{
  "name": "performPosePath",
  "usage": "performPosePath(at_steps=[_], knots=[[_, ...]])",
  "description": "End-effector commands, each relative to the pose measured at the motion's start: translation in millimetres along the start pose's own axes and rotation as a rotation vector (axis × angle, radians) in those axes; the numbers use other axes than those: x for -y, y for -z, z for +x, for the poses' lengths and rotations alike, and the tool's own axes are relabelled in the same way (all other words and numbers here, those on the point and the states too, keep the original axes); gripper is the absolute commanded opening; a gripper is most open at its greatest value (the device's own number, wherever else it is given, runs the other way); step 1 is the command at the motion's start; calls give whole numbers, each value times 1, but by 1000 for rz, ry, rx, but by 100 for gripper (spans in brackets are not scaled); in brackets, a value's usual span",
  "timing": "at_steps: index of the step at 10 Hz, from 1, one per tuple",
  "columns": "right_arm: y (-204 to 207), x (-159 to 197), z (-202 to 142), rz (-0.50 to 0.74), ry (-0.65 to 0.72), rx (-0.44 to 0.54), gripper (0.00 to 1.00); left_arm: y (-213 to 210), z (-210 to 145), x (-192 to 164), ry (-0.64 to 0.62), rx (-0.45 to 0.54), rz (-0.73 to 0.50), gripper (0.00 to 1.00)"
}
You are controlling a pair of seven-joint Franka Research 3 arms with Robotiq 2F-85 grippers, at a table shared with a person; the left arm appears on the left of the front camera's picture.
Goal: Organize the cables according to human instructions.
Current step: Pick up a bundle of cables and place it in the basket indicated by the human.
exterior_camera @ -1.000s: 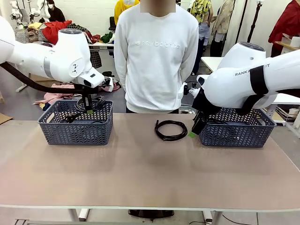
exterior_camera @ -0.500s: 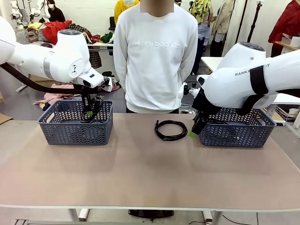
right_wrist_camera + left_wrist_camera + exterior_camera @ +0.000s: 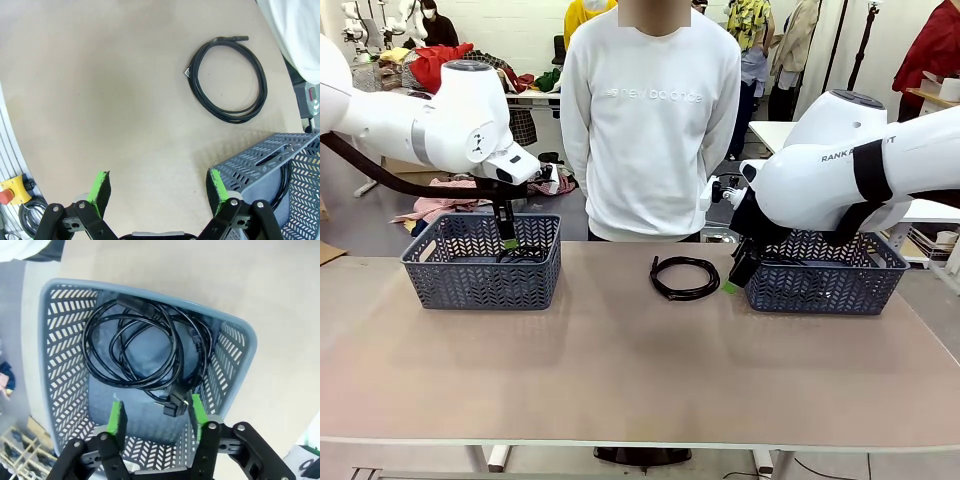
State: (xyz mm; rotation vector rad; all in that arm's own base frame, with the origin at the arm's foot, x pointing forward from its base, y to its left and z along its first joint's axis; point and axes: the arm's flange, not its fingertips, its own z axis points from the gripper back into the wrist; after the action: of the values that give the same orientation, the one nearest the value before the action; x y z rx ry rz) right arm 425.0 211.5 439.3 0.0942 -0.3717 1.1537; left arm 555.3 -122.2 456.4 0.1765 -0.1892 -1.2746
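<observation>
A tan rectangular table [image 3: 620, 380] is seen, with a person in a white sweatshirt [image 3: 650, 130] stood at its 12 o'clock edge. A grey perforated plastic basket [image 3: 480, 275] is placed at 9 o'clock and a second grey perforated plastic basket [image 3: 825, 285] at 3 o'clock. The left gripper [image 3: 156, 410] is held over the 9 o'clock basket, jaws spread and released. The right gripper [image 3: 159, 180] is held by the 3 o'clock basket's near corner, jaws spread, nothing grasped. Tangled black cable coils [image 3: 172, 347] are laid inside the 9 o'clock basket. One round black cable coil [image 3: 231, 117] is laid on the bare table at 1 o'clock, between the baskets.
</observation>
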Motion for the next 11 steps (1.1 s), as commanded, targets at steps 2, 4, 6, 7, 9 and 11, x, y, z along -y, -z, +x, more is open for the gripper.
performPosePath(at_steps=[2, 4, 6, 7, 9, 11], knots=[[-1, 1, 0, -8, 2, 1, 100, -6, -3, -3, 1, 22, -55, 98], [-1, 1, 0, -8, 2, 1, 100, -7, -3, -2, -8, 29, -62, 100], [-1, 1, 0, -8, 2, 1, 100, -6, -2, 0, -14, 38, -69, 100], [-1, 1, 0, -8, 2, 1, 100, -4, -3, 2, -69, 58, -75, 100], [-1, 1, 0, -8, 2, 1, 100, -3, 0, 1, -25, 11, -48, 100], [-1, 1, 0, -8, 2, 1, 100, -3, 0, 1, -25, 11, -48, 100]])
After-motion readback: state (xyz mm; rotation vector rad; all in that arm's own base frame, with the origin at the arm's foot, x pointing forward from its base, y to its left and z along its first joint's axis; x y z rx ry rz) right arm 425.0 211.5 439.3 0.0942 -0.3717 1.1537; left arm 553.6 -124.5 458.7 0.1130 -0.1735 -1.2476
